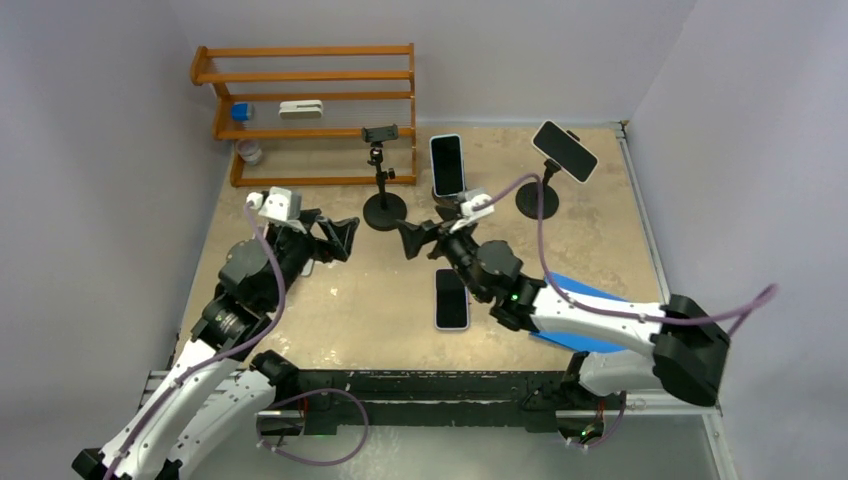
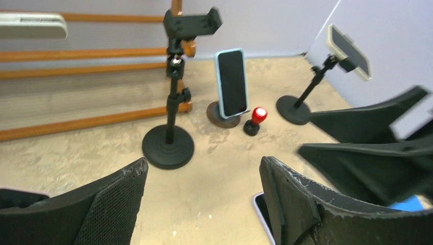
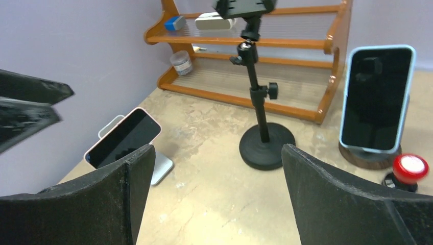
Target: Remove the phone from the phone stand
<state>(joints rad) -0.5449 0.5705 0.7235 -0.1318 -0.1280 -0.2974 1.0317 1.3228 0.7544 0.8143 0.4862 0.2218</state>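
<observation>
Three phones stand on stands. A blue-cased phone (image 1: 447,165) leans upright on a round wooden stand; it also shows in the left wrist view (image 2: 232,81) and the right wrist view (image 3: 377,99). A white-edged phone (image 1: 565,150) is clamped tilted on a black pole stand at the back right (image 2: 349,51). A pink-edged phone (image 3: 122,138) leans on a silver stand at the left, hidden under my left arm from above. My left gripper (image 1: 340,240) (image 2: 203,168) is open and empty. My right gripper (image 1: 415,240) (image 3: 217,153) is open and empty, facing it.
A tall black stand (image 1: 380,170) with an empty clamp rises between and behind the grippers. A phone (image 1: 452,298) lies flat on the table under my right arm. A red-topped knob (image 2: 259,115) sits beside the wooden stand. A wooden shelf (image 1: 310,100) lines the back left.
</observation>
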